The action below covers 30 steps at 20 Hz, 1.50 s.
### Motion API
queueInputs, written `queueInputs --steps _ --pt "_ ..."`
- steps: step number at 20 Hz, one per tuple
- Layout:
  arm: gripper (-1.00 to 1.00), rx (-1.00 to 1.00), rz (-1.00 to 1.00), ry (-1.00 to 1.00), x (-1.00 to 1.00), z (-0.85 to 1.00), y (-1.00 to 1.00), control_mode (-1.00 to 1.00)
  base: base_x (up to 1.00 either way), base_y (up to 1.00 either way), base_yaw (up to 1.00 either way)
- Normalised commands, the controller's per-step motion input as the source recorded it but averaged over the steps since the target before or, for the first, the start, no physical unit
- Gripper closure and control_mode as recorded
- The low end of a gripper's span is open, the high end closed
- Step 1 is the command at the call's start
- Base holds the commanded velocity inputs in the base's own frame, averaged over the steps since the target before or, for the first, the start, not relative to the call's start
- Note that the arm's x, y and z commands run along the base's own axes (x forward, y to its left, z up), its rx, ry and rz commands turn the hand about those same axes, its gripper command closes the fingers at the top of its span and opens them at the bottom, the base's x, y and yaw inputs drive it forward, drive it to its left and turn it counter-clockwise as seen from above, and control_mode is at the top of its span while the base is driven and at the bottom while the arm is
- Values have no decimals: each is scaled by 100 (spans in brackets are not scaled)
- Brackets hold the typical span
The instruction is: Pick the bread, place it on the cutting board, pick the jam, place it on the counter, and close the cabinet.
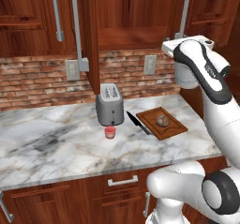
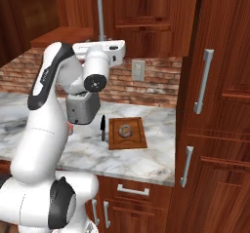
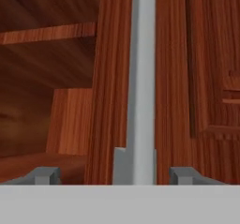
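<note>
On the counter point(image 1: 56, 138) there is one toaster point(image 1: 109, 104), one jam point(image 1: 109, 132) jar, one black knife point(image 1: 137, 123) and one cutting board point(image 1: 174, 127) carrying one bread point(image 1: 162, 120) bun. Two wall outlets point(image 1: 72, 70) sit on the far brick wall. Two drawer handles show below.

I see bread point(image 1: 162, 120) on the cutting board point(image 1: 174, 130), right of the toaster point(image 1: 109, 104); jam point(image 1: 110, 132) on the counter point(image 1: 56, 143) near it; cabinet point(image 1: 89, 45) door open.
</note>
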Motion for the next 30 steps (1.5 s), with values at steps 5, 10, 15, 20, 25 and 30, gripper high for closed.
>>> queueInputs --steps 5,10,15,20,25,30 --pt "-100 0 -9 0 72 0 29 -100 0 0 0" --pt "-100 0 -10 0 64 0 20 -100 0 0 0" --pt "-100 0 -2 0 41 0 1 -100 0 0 0" --pt "-100 0 0 0 14 0 0 -100 0 0 0" --pt "-100 0 0 0 -20 5 0 -100 0 0 0" --pt "-100 0 0 0 -82 22 0 -100 0 0 0"
